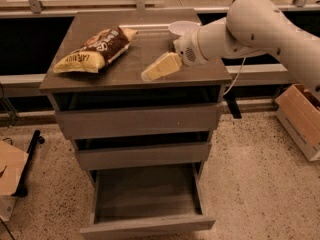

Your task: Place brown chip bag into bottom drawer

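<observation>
The step in hand is the reach for the brown chip bag, which lies flat and angled on the left half of the counter, well apart from the white bowl at the back right. The claw hovers low over the counter's front middle, pointing left toward the bag but not touching it; whether it is open or closed I cannot tell. A good grasp likely means crossing the bag's narrow width near its dark middle, pinching the crinkly foil firmly so it does not slip. The bottom drawer already stands pulled out below, ready to receive it.
</observation>
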Action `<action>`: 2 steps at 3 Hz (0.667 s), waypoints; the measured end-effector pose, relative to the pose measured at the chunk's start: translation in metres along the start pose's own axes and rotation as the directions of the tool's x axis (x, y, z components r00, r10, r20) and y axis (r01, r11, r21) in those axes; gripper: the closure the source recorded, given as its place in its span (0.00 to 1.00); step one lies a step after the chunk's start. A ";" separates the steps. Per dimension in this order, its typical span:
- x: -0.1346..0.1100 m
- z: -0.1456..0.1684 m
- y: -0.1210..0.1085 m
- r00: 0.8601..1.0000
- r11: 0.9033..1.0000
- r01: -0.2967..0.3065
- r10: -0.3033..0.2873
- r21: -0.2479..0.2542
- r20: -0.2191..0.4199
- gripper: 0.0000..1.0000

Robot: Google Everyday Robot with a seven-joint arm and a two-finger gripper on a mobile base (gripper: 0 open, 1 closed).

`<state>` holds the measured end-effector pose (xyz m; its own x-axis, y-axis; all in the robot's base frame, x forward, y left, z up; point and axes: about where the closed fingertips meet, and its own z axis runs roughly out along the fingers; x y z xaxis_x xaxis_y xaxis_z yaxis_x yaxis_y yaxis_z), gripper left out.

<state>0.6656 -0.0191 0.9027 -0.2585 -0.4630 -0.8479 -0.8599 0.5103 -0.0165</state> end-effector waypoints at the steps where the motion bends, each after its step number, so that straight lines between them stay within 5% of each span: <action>1: 0.001 -0.006 0.007 1.000 1.000 0.006 -0.006 0.002 -0.015 0.00; 2: 0.013 0.001 0.003 0.998 0.997 -0.056 0.056 0.060 -0.001 0.00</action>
<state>0.6599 -0.0228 0.8917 -0.3068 -0.4342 -0.8469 -0.8161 0.5779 -0.0006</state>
